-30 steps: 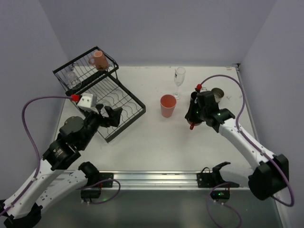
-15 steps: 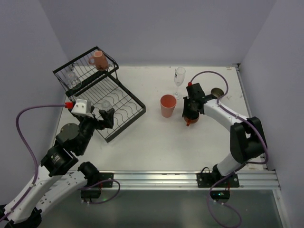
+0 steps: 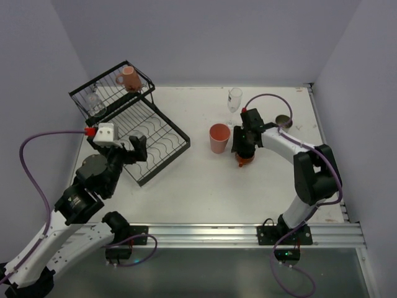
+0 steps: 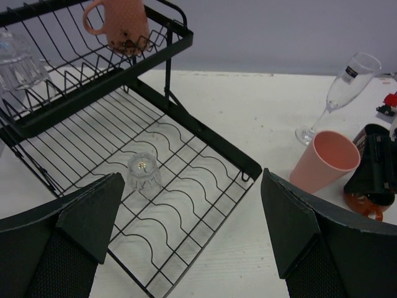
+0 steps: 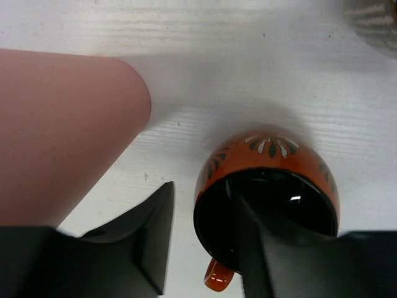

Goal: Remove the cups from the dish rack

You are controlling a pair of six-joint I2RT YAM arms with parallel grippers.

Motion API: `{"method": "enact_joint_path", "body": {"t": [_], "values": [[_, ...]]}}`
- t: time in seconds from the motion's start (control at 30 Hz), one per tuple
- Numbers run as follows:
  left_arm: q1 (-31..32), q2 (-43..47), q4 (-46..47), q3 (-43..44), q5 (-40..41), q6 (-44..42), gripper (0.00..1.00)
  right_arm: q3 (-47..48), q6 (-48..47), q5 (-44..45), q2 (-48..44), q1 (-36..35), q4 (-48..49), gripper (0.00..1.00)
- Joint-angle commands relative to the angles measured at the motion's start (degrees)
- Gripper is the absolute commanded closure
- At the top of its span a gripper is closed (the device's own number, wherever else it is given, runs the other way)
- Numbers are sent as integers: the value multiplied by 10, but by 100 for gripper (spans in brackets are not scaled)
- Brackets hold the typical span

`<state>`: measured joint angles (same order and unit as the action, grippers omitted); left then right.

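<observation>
**At the rack and on the table: three vessels left to lift, one mug at the drop-off**

From above, the dish rack (image 3: 155,133) is seen at the far left of the table (image 3: 198,192). The pink mug (image 3: 129,78) and a clear glass (image 3: 94,103) are lodged in its raised basket. The salmon tumbler (image 3: 218,138), the stemmed glass (image 3: 234,99) and a silvery cup (image 3: 284,121) are already stood on the table. The right gripper (image 3: 242,152) is positioned directly over the orange-red mug (image 3: 242,161), just beside the tumbler. The left gripper (image 3: 133,152) is held over the rack's near corner.

At the left wrist, the fingers (image 4: 62,242) are spread wide, with nothing between them. A small upturned glass (image 4: 144,174) is framed on the slotted tray. It is judged light, slick and breakable, and best taken low around its body, clear of the wires. The pink mug is judged stiff and heavier, and best gripped across its wall. Open room is offered to the right of the rack, though the basket's overhanging edge must be minded on any lift.

At the right wrist, the mug's wall is straddled, with one finger (image 5: 260,248) inside and the other outside. A strip of table is seen between the outer finger and the glazed wall, so the hold is read as released. With the tumbler crowding the left side, a straight-up retreat is advised.
</observation>
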<state>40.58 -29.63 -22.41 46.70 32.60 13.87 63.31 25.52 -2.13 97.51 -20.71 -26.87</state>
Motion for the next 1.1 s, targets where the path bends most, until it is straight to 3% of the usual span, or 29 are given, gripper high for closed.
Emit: {"method": "enact_joint_path", "body": {"t": [0.0, 0.07, 0.17, 0.53, 0.63, 0.67, 0.7, 0.77, 1.07], "values": [[1, -29, 10, 83, 52, -9, 0, -4, -7, 5, -28, 1, 38, 51], [1, -49, 4, 118, 80, -17, 0, -10, -9, 5, -36, 1, 44, 39], [1, -88, 6, 175, 98, -18, 0, -18, -9, -1, -63, 1, 48, 32], [-11, -259, 31, 302, 142, -26, 0, -78, 15, -34, -292, 0, 83, 18], [-100, -321, 23, 337, 47, 3, 3, -130, 36, -64, -357, 0, 123, 18], [-169, -356, 12, 347, 7, 13, 5, -159, 44, -71, -372, -1, 136, 18], [-198, -376, 11, 363, -47, 19, 6, -173, 56, -78, -386, 0, 146, 18], [-239, -434, 9, 396, -65, 18, 6, -219, 66, -102, -427, -1, 187, 18], [-314, -639, -24, 541, -86, 21, 5, -300, 94, -154, -501, -9, 264, 20]]}}
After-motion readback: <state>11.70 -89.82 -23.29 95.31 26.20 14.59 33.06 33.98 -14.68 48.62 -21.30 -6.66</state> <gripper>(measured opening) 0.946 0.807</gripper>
